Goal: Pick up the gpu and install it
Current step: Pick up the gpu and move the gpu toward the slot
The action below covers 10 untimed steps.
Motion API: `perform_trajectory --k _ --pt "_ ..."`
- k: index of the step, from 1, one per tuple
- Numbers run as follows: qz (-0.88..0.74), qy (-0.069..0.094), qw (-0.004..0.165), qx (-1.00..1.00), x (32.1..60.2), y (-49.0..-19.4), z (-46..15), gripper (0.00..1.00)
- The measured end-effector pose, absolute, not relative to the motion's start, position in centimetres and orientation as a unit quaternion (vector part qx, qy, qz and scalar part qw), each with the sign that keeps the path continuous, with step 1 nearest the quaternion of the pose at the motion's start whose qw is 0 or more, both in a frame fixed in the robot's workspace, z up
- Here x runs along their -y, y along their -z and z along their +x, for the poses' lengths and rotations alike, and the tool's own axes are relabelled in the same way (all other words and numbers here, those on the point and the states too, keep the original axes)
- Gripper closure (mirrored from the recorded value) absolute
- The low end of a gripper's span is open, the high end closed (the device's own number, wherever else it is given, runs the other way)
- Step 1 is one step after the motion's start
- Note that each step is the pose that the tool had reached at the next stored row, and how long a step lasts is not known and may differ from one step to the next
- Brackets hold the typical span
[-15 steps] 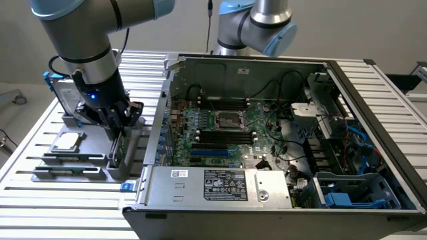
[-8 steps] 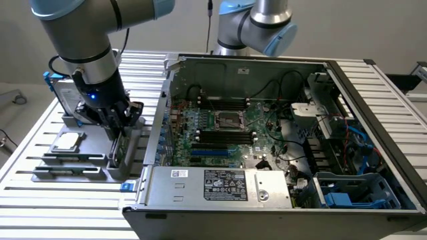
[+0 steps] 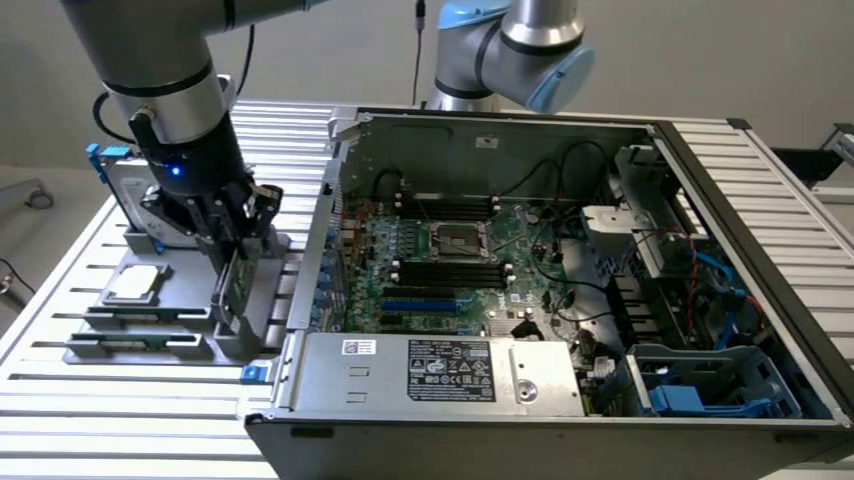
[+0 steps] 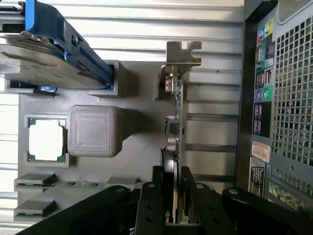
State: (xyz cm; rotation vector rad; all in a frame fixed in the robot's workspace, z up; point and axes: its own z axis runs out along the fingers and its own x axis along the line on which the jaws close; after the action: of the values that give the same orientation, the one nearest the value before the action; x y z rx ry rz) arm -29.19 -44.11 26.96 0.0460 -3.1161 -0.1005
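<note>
The gpu (image 4: 174, 122) stands on edge over the grey parts holder (image 4: 137, 147), its silver end bracket (image 4: 183, 54) at the end away from the gripper. My gripper (image 4: 173, 196) is shut on the card's near end, one black finger (image 4: 156, 196) pressed on each face. In the exterior view the gripper (image 3: 230, 245) hangs over the holder (image 3: 147, 340) at the exterior view's left. The green board (image 3: 230, 290) reaches down from it beside the open computer case (image 3: 534, 118). Whether the card's lower edge still rests in the holder I cannot tell.
The open case holds a motherboard (image 3: 441, 270) with blue slots (image 3: 414, 300) and a power supply (image 3: 447, 370). On the holder lie a silver hard drive in a blue frame (image 4: 49, 54) and a square processor chip (image 4: 46, 139). A second arm (image 3: 514, 50) stands behind the case.
</note>
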Motion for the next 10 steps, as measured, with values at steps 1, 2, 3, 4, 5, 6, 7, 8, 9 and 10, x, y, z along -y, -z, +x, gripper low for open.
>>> perform_trajectory --k 1,2,3,4,5,6,7,8,9,10 --pt "0.015 0.032 0.012 0.999 44.1 -27.4 -29.2 0.74" --pt "0.015 0.032 0.012 0.999 44.1 -27.9 -29.2 0.74" --pt "0.015 0.032 0.012 0.999 44.1 -28.3 -29.2 0.74" --pt "0.015 0.032 0.012 0.999 44.1 -28.8 -29.2 0.74" --pt "0.015 0.032 0.012 0.999 44.1 -29.3 -29.2 0.74" --pt "0.015 0.032 0.012 0.999 44.1 -29.7 -29.2 0.74" --pt "0.015 0.032 0.012 0.999 44.1 -30.1 -29.2 0.74" --pt "0.015 0.032 0.012 0.999 44.1 -30.6 -29.2 0.74" --pt "0.015 0.032 0.012 0.999 44.1 -31.1 -29.1 0.74" --pt "0.015 0.032 0.012 0.999 44.1 -31.5 -29.1 0.74"
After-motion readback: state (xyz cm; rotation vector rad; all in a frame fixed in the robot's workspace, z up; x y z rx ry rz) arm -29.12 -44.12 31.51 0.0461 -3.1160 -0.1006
